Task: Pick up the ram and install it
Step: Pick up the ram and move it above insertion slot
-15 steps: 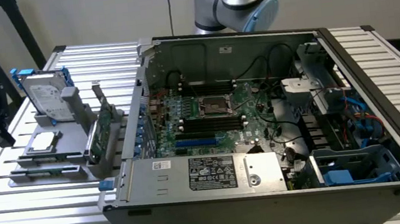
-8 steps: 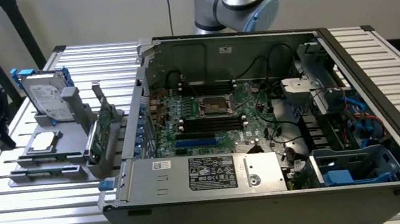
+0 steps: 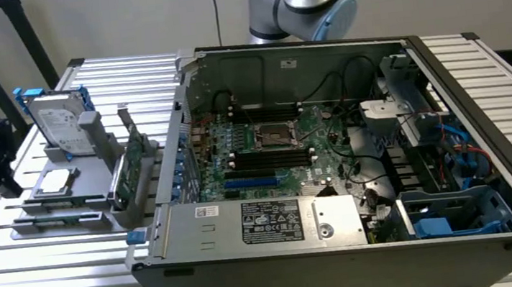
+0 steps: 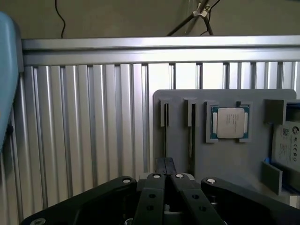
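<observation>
1. The gripper (image 4: 165,165) is clenched, its tips meeting, with nothing seen between them.
2. The ram (image 4: 165,140) shows as a thin dark edge standing in a slot of the grey holder (image 4: 234,164), in line with the tips.
3. A processor chip (image 4: 229,123) lies flat in the holder beside the slots, with a hard drive (image 4: 287,147) past it.
4. The slatted table (image 4: 84,131) bears the holder.
5. The open computer case (image 3: 257,64) stands on the exterior view's right of the holder, its motherboard (image 3: 275,138) exposed.
</observation>
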`<state>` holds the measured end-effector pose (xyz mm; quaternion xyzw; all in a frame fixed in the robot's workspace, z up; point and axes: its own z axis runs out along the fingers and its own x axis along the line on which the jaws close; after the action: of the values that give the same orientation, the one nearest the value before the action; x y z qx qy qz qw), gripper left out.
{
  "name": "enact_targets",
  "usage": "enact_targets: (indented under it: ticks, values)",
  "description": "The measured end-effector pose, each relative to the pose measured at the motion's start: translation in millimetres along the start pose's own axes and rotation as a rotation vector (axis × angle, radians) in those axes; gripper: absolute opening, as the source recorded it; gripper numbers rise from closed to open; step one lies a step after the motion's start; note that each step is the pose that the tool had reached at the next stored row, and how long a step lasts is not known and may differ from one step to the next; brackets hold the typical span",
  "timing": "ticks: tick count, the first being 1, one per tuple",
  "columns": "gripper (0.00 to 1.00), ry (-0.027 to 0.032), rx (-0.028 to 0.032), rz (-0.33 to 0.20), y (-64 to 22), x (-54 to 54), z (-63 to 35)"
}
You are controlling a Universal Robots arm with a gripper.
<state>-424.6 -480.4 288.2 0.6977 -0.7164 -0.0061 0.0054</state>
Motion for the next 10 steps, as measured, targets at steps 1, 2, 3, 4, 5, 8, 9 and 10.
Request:
enact_targets:
  ticks: [1,2,3,4,5,8,9,10]
  values:
    - [0.11,-0.0015,0.0001,0.000,-1.5,0.3,0.9]
    - [0.11,-0.0028,0.0000,0.000,-3.1,0.6,1.7]
    - [0.11,-0.0040,0.0000,0.000,-4.6,0.7,2.7]
    - [0.11,-0.0052,0.0002,0.000,-5.8,0.9,3.8]
    - [0.11,-0.0062,0.0001,0.000,-6.9,1.0,4.8]
    - [0.11,-0.0085,0.0001,0.000,-10.9,1.2,7.9]
    - [0.11,-0.0091,0.0000,0.000,-12.0,1.2,9.1]
    - [0.11,-0.0096,-0.0001,0.000,-13.0,1.3,10.3]
